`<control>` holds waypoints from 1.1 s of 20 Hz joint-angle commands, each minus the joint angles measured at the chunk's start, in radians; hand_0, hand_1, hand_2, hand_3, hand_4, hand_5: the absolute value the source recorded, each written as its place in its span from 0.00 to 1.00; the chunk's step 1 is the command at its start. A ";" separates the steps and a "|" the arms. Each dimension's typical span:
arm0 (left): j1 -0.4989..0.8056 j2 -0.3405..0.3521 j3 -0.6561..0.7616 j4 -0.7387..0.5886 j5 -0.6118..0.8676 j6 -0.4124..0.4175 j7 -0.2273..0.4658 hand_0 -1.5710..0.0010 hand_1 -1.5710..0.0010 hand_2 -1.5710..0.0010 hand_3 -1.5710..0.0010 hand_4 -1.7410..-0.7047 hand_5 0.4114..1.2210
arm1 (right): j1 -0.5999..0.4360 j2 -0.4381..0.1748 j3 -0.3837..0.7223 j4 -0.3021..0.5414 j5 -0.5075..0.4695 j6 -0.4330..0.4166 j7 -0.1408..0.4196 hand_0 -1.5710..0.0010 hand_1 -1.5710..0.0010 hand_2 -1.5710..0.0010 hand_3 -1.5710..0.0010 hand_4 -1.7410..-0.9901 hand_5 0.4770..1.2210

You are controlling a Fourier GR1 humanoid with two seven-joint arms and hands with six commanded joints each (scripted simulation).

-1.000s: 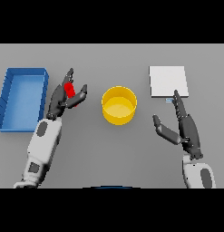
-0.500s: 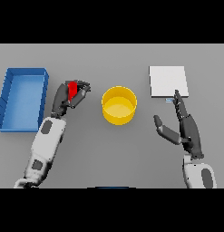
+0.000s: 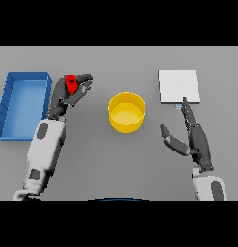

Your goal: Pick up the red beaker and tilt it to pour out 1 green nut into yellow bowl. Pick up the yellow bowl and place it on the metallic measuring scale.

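Our left hand (image 3: 67, 94) is curled tight round the red beaker (image 3: 72, 83). The yellow bowl (image 3: 126, 112) sits off to its right, so we tip that way. Right hand (image 3: 195, 140) is flat & idle w/ straight fingers.

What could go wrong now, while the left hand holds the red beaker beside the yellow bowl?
The left hand grips the red beaker well to the left of the yellow bowl; tilting here would likely drop the nut onto the table. The fingers cover most of the beaker, so it might slip.

No legible text, labels, numbers or signs anywhere.
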 commanded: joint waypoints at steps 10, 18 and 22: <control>-0.031 0.085 -0.110 -0.068 -0.153 -0.031 0.080 0.01 0.01 0.01 0.01 0.01 0.89 | -0.004 -0.018 -0.007 0.016 0.023 -0.012 -0.031 1.00 1.00 1.00 1.00 0.71 0.25; -0.153 0.184 -0.332 -0.079 -0.434 -0.110 0.217 0.00 0.00 0.00 0.00 0.00 0.89 | -0.002 -0.013 0.011 -0.001 0.040 -0.008 0.007 1.00 1.00 1.00 1.00 0.75 0.26; -0.239 0.222 -0.450 -0.056 -0.589 -0.160 0.267 0.00 0.00 0.00 0.00 0.00 0.94 | -0.006 -0.010 0.000 0.000 0.020 -0.005 0.011 1.00 1.00 1.00 1.00 0.74 0.26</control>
